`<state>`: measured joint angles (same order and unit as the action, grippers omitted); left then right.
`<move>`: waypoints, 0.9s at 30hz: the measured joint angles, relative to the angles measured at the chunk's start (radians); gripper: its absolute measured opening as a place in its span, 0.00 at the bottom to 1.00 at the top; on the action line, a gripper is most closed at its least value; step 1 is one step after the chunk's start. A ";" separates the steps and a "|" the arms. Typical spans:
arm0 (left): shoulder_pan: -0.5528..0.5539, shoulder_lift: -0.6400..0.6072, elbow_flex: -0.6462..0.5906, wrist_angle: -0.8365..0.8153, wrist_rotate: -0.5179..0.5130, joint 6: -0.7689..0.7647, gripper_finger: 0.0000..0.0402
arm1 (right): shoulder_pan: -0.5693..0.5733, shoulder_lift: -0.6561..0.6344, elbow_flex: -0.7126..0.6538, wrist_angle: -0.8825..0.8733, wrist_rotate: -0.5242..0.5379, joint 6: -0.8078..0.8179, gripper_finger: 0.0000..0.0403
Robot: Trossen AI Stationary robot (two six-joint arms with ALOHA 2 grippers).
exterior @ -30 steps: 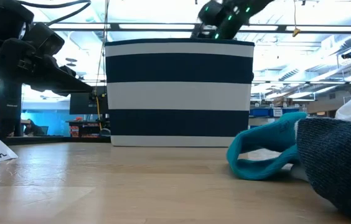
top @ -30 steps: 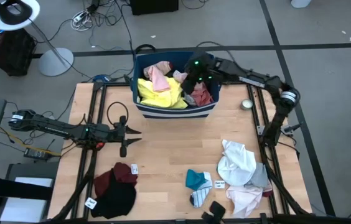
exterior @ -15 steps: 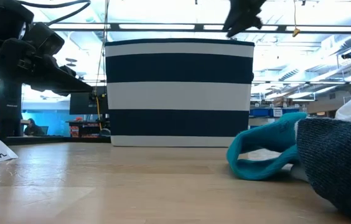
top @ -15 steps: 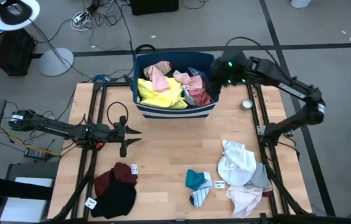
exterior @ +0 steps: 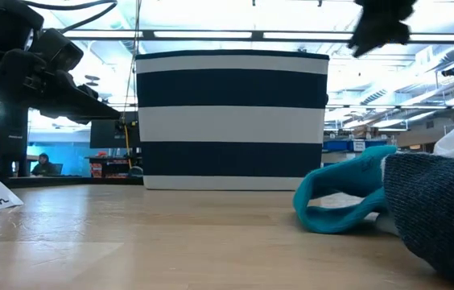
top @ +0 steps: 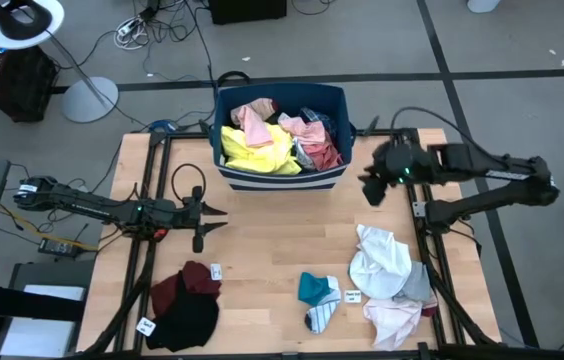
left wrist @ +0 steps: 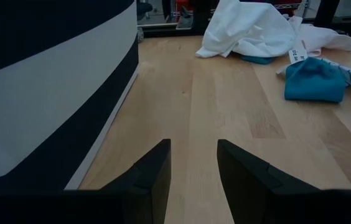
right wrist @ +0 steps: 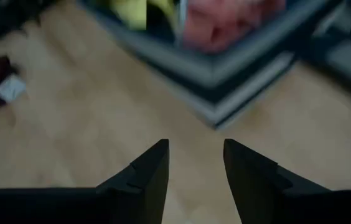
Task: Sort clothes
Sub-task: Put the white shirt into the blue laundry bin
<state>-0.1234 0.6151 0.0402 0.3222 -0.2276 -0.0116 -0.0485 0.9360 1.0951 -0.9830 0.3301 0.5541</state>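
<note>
The right tool point(top: 372, 190) hangs open and empty beside the bin point(top: 280, 176), seemingly between picks, while unsorted clothes point(top: 274, 138) fill it and the left tool point(top: 198, 215) waits, open, over the bench point(top: 282, 250).

A navy bin point(top: 282, 176) with white stripes is seen at the top centre of the wooden table point(top: 272, 250). A white floor lamp point(top: 32, 25) is placed upper left.
</note>
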 joint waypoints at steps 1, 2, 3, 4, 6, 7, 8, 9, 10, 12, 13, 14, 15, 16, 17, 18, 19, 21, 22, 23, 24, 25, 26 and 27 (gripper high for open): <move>0.000 0.000 0.000 0.000 0.000 0.000 0.34 | 0.030 -0.018 -0.021 -0.019 0.002 0.037 0.38; 0.000 0.000 0.000 0.000 0.000 0.000 0.34 | 0.063 -0.035 -0.043 -0.037 0.003 0.077 0.37; 0.000 0.000 0.000 0.000 0.000 0.000 0.34 | 0.094 -0.050 -0.062 -0.050 0.003 0.115 0.37; 0.000 0.000 0.000 0.000 0.000 0.000 0.34 | 0.127 -0.062 -0.079 -0.064 0.003 0.155 0.37; 0.000 0.000 0.000 0.000 0.000 0.000 0.34 | 0.192 -0.081 -0.112 -0.096 0.003 0.234 0.36; 0.000 0.000 0.000 0.000 0.000 0.000 0.34 | 0.226 -0.088 -0.127 -0.107 0.003 0.274 0.36; 0.000 0.000 0.000 0.000 0.000 0.000 0.34 | 0.259 -0.093 -0.139 -0.121 0.002 0.314 0.35; 0.000 0.000 0.000 0.000 0.000 0.000 0.34 | 0.292 -0.094 -0.148 -0.141 0.002 0.358 0.35; 0.000 0.000 0.000 0.000 0.000 0.000 0.34 | 0.322 -0.094 -0.155 -0.164 -0.003 0.406 0.35; 0.000 0.000 0.000 0.000 0.000 -0.001 0.34 | 0.380 -0.089 -0.162 -0.213 -0.025 0.506 0.34; 0.000 0.000 0.000 0.001 0.000 -0.001 0.34 | 0.407 -0.087 -0.164 -0.235 -0.037 0.555 0.34; 0.000 0.000 0.000 0.000 0.000 -0.001 0.34 | 0.431 -0.085 -0.166 -0.253 -0.050 0.599 0.34; 0.000 0.000 0.000 0.000 0.000 -0.001 0.34 | 0.456 -0.084 -0.170 -0.265 -0.064 0.638 0.34; 0.000 0.000 0.000 0.000 0.000 -0.001 0.34 | 0.478 -0.084 -0.172 -0.275 -0.079 0.670 0.34; 0.000 0.000 0.000 0.000 0.000 -0.002 0.34 | 0.498 -0.082 -0.176 -0.278 -0.091 0.699 0.34; 0.000 0.000 0.000 0.000 0.000 -0.004 0.34 | 0.518 -0.080 -0.178 -0.281 -0.100 0.727 0.34; 0.000 0.000 0.000 0.000 0.000 -0.004 0.34 | 0.535 -0.079 -0.182 -0.280 -0.108 0.750 0.34; 0.000 0.000 0.000 0.001 0.000 -0.007 0.34 | 0.565 -0.074 -0.191 -0.274 -0.125 0.791 0.34; 0.000 0.000 0.000 0.000 0.000 -0.009 0.34 | 0.578 -0.069 -0.195 -0.272 -0.133 0.805 0.34; 0.000 0.000 0.000 0.000 0.000 -0.011 0.34 | 0.590 -0.064 -0.201 -0.270 -0.141 0.823 0.34; 0.000 0.000 0.000 0.000 0.000 -0.013 0.34 | 0.601 -0.058 -0.209 -0.268 -0.145 0.844 0.34; 0.000 0.000 0.000 0.000 0.000 -0.016 0.34 | 0.610 -0.050 -0.216 -0.268 -0.145 0.862 0.34; 0.000 0.000 0.000 -0.001 0.000 -0.019 0.34 | 0.617 -0.041 -0.223 -0.264 -0.145 0.876 0.35; 0.000 0.000 0.000 -0.001 0.000 -0.019 0.34 | 0.622 -0.032 -0.234 -0.254 -0.145 0.883 0.35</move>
<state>-0.1234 0.6151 0.0402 0.3210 -0.2276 -0.0307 0.5734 0.9044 0.8611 -1.2365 0.1849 1.4370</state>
